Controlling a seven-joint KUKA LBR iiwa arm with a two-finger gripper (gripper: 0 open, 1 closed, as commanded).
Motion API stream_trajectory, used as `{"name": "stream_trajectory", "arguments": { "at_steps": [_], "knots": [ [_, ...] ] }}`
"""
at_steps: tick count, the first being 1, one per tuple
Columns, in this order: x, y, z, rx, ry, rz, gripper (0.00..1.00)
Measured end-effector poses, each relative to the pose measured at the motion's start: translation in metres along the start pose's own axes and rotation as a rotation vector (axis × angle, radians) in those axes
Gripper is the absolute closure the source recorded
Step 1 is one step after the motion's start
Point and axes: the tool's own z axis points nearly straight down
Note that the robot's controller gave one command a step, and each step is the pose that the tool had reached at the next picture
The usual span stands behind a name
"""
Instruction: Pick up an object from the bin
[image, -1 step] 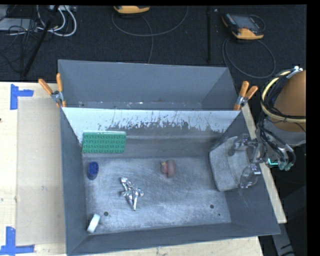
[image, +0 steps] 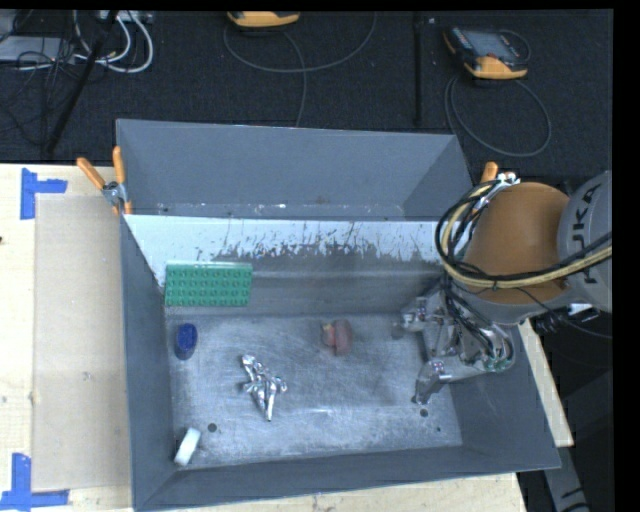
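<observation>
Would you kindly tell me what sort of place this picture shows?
Probably a robotics lab's bin-picking station: a grey metal bin holding a few loose things such as a green studded plate, a robot gripper inside at the right, and cables trailing on the dark floor.

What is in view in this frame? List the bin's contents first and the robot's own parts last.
bin: one, grey metal, middle of the view
brick plate: one, green and studded, back left of the floor, against the wall
rounded thing: one, blue, small, by the left wall
crumpled metal piece: one, silver, floor left of centre
small lump: one, dull pinkish red, middle of the floor
small piece: one, white, front left corner
pincer: one, grey metal, low over the right side of the floor, apart from every loose thing
wrist cover: one, orange, ringed by cables, above the pincer at the right
</observation>
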Motion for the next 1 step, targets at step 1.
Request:
{"name": "stream_trajectory", "arguments": {
  "at_steps": [1],
  "knots": [
    [-0.0203,0.0409,-0.1213,0.005,-0.018,0.008,0.0]
  ]
}}
